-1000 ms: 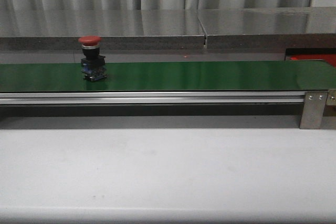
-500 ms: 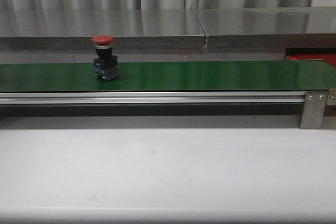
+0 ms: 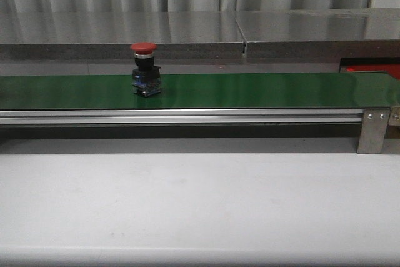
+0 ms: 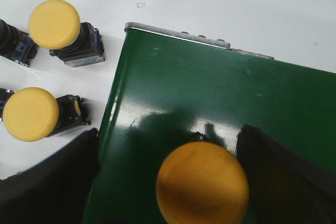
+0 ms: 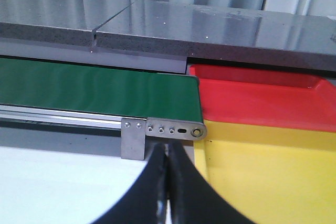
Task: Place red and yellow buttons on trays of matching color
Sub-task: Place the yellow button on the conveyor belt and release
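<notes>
My right pincer (image 5: 168, 182) is clenched on nothing, its two black fingers pressed together at the bottom centre of the right wrist view. My left pincer (image 4: 173, 182) hangs spread wide, a black finger (image 4: 50, 182) on either side of a round yellow domed button (image 4: 202, 184) at the bottom centre of the left wrist view; I cannot tell whether the pads touch it. It stands on the green textured belt (image 4: 210, 93). Two more yellow buttons (image 4: 54, 23) lie on the white surface at the upper left of that frame.

In the front view, a small red mushroom-capped button (image 3: 144, 70) on a dark blocky base stands upright on the belt, left of centre. The flat bright-red tray (image 5: 262, 98) and the yellow tray (image 5: 273, 171) sit side by side at the right of the right wrist view, just past the belt's end.

I judge these buttons light, rigid and top-heavy, with a smooth cap that would slip. I would take the square base or the neck under the cap.
</notes>
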{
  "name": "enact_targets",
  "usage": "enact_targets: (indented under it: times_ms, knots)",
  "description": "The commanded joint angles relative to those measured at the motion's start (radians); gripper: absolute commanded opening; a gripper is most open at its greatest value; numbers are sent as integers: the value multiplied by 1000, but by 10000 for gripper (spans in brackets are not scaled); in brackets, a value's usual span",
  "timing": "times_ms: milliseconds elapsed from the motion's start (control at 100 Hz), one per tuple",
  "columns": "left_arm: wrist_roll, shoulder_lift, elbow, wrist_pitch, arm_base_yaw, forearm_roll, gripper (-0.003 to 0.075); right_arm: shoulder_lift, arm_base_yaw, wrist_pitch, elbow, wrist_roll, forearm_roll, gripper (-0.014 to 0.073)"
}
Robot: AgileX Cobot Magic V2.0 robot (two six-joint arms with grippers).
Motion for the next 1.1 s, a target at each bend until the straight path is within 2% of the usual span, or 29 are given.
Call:
enact_targets:
  times_ms: [0, 230, 560, 770, 1090]
  knots:
    - [3, -58, -45, -28, -5, -19, 631, -16, -1, -78, -18, -4, -15, -118]
    - [7, -99, -119, -7, -15, -36, 643, -16, -1, -78, -18, -4, -15, -118]
    - [15, -303, -95, -102, -154, -84, 642, -16, -1, -78, -18, -4, -15, -118]
    - [15, -475, 89, -254, -253, -90, 642, -16, -1, -78, -18, -4, -15, -118]
    - [15, -803, 573, -540, -284, -105, 640, -16, -1, -103, -18, -4, -15, -118]
